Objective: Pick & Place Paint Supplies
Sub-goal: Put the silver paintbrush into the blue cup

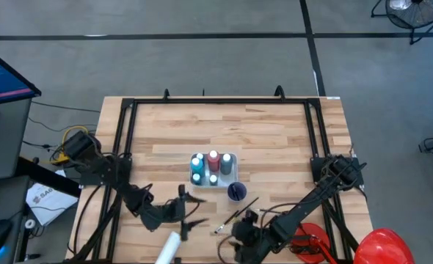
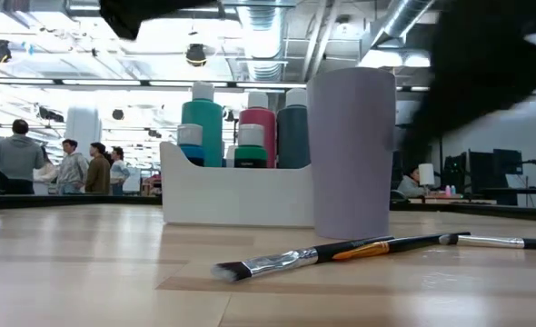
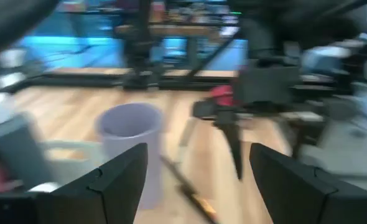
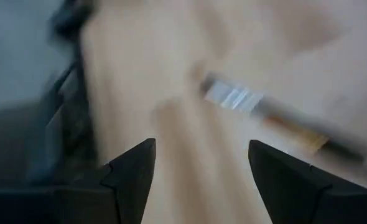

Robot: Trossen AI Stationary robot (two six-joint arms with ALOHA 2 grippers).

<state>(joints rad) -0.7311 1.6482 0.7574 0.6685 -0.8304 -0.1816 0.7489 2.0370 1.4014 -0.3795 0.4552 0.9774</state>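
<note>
Both tools stand parted and empty: the left tool hangs near the lavender cup, the right tool over a brush (blurred) on the desk beside that cup.

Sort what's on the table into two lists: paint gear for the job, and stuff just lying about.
Paint gear:
- bottles standing in the white caddy
- lavender cup
- three brushes, two nearer, one farther right
- white tube at the table's front edge

Lying about:
- red dome at the right front corner
- red tool beside it
</note>
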